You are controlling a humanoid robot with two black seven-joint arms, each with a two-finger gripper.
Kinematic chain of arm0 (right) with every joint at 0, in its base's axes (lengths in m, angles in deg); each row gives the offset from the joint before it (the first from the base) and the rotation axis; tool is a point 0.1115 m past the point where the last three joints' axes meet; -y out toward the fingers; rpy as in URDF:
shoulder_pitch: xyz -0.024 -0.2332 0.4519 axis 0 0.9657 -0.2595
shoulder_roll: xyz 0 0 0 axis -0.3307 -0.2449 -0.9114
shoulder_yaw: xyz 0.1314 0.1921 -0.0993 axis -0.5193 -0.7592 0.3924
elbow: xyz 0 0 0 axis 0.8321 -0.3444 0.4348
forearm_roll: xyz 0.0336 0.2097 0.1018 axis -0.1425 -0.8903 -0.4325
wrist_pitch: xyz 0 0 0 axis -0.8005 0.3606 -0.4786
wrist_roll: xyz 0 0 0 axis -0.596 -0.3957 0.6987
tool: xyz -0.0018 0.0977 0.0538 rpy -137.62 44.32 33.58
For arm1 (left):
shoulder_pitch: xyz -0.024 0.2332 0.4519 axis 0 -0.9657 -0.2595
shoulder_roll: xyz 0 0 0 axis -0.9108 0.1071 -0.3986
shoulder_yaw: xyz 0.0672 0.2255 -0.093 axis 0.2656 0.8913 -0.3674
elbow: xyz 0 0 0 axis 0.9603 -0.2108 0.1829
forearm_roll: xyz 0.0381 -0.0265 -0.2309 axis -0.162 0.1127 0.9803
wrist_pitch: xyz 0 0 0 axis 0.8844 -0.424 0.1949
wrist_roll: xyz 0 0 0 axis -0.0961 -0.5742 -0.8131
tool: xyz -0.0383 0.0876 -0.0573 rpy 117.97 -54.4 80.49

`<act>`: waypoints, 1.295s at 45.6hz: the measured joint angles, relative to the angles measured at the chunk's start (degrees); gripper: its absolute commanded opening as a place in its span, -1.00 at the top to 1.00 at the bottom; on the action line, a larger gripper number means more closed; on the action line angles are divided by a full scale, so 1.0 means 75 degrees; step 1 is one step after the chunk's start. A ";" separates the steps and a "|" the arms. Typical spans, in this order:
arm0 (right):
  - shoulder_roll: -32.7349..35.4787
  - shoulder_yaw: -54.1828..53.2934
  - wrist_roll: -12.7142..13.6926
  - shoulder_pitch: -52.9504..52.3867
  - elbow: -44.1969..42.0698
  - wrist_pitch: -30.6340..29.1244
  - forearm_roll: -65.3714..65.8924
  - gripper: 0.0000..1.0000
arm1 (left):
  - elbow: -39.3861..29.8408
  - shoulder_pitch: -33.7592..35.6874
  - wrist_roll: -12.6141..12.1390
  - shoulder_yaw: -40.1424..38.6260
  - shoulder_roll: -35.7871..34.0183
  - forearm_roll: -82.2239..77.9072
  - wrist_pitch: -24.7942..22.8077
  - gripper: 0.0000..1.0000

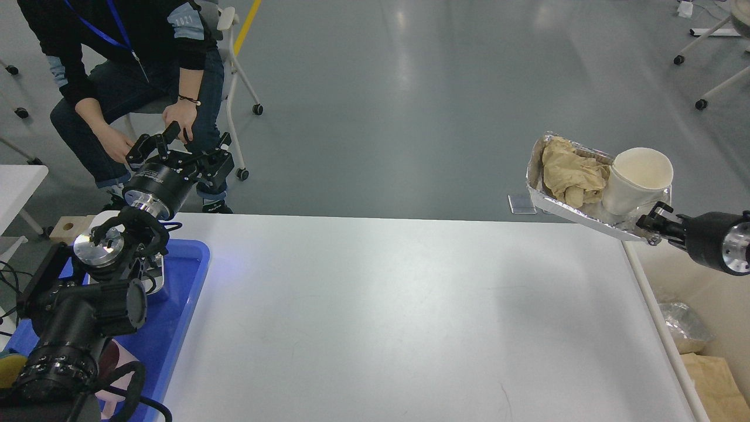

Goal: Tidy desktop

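Pinching the near rim of a foil tray (577, 208), the right gripper (655, 225) holds it in the air above the table's far right corner

Its fingers (661, 211) are pressed onto the foil edge; crumpled brown paper (571, 173) and a white paper cup (636, 180) sit inside the tilted tray. The white table (398, 316) spreads below and to the left. At its far left edge the left gripper (176, 149) hangs with fingers spread, above a blue plastic tray (181, 293)

Foil tray (577, 212) in right claw (655, 225)
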 measured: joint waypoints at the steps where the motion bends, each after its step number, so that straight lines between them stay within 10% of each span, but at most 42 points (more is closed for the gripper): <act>1: 0.0028 0.0001 0.0000 0.0038 0.0000 0.0054 -0.0019 1.00 | 0.0000 0.0000 0.0000 0.0007 0.0000 0.0000 0.0000 -0.94; 59: 0.0988 0.0043 -0.0064 0.2921 -0.0629 0.3299 -0.2132 1.00 | 0.0072 -0.0038 0.0015 0.0198 0.0000 -0.0270 0.0030 -0.94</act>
